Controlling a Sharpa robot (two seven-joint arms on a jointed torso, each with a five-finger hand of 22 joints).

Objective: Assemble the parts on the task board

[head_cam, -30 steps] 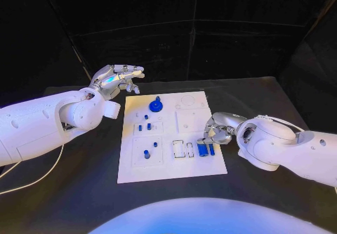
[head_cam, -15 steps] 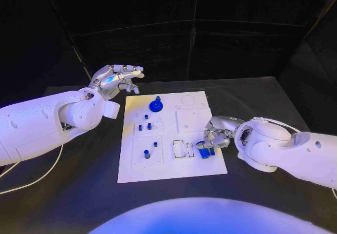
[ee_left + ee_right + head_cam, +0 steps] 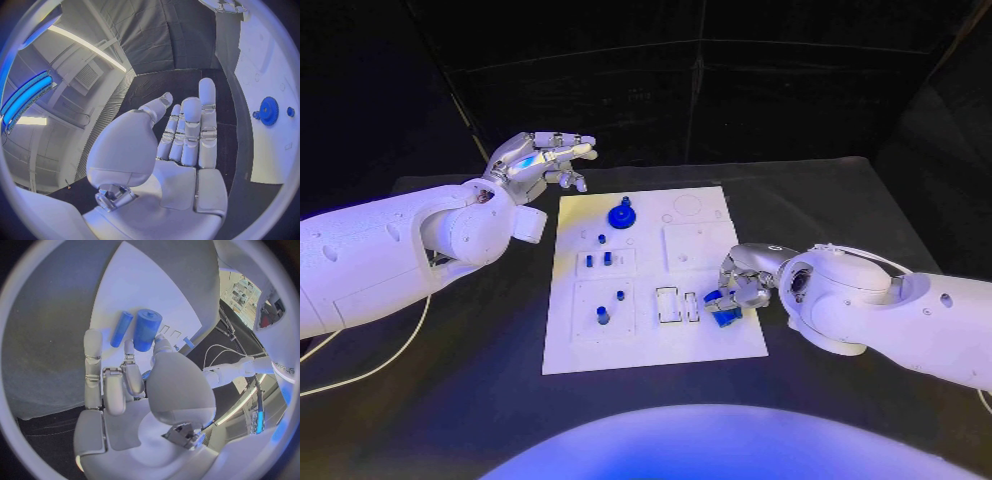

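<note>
One blue cylinder (image 3: 147, 329) pinched by right hand (image 3: 740, 283), left hand (image 3: 538, 160) idle

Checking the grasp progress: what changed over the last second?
The right hand slid nearer along the task board's right edge and pinched the thicker blue cylinder; the thin one lies beside. The left hand stayed raised, holding nothing.

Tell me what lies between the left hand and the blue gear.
In the head view, only bare black table and white board separate the left hand from the blue gear.
</note>
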